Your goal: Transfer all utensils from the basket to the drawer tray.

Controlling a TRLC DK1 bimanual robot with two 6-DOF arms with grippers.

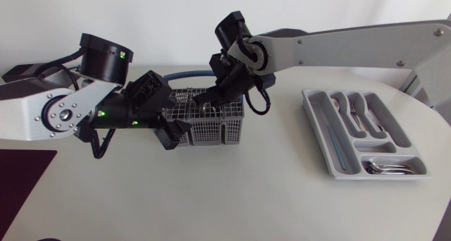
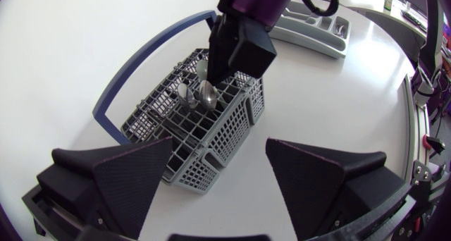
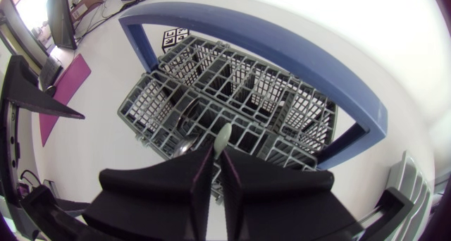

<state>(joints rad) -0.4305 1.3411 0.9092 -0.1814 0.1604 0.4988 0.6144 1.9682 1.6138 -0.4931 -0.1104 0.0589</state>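
Note:
The grey wire basket [image 1: 215, 125] with its blue handle [image 1: 184, 75] stands mid-table. My right gripper [image 1: 213, 96] reaches down into it from above. In the right wrist view the right gripper [image 3: 217, 163] is shut on the end of a spoon [image 3: 224, 136], and a second spoon [image 3: 184, 148] lies beside it in the same compartment. From the left wrist view both spoon bowls [image 2: 209, 94] show under the right gripper [image 2: 239, 47]. My left gripper [image 2: 218, 177] is open, its fingers [image 2: 134, 174] standing either side of the basket's near corner [image 2: 201, 167]. The grey drawer tray [image 1: 317, 125] lies at the right.
The tray holds forks and spoons [image 1: 357, 114] in its long slots, more spoons [image 1: 384, 168] in the short front slot and a thin blue-handled piece [image 1: 337, 148]. A dark purple mat [image 1: 21, 174] lies at the left table edge.

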